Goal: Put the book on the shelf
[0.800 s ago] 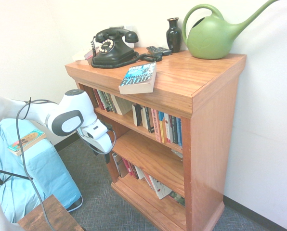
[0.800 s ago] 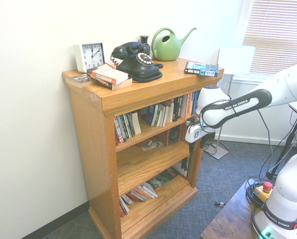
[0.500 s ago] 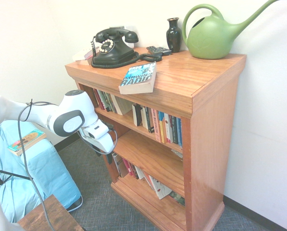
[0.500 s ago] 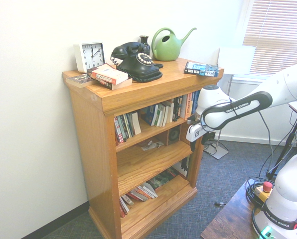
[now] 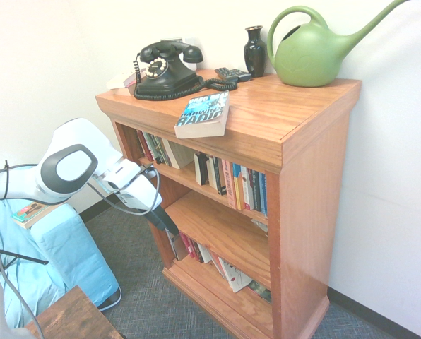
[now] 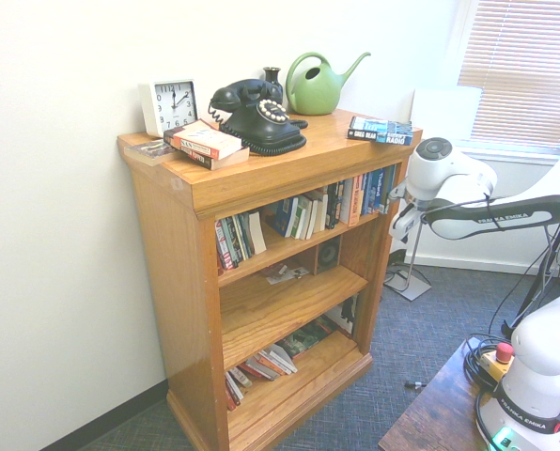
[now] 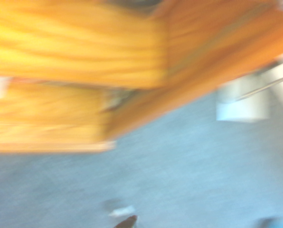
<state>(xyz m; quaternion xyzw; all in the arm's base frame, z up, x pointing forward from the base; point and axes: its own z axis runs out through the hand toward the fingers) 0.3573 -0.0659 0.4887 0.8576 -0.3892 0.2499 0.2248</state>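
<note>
here the book (image 5: 203, 114) lies flat on the top of the shelf (image 5: 288, 127), near its front edge, apart from the black telephone (image 5: 164, 69) and the green watering can (image 5: 313, 51). the gripper (image 5: 167, 222) hangs empty beside the shelf's side, its jaws apart, well below the book.
</note>
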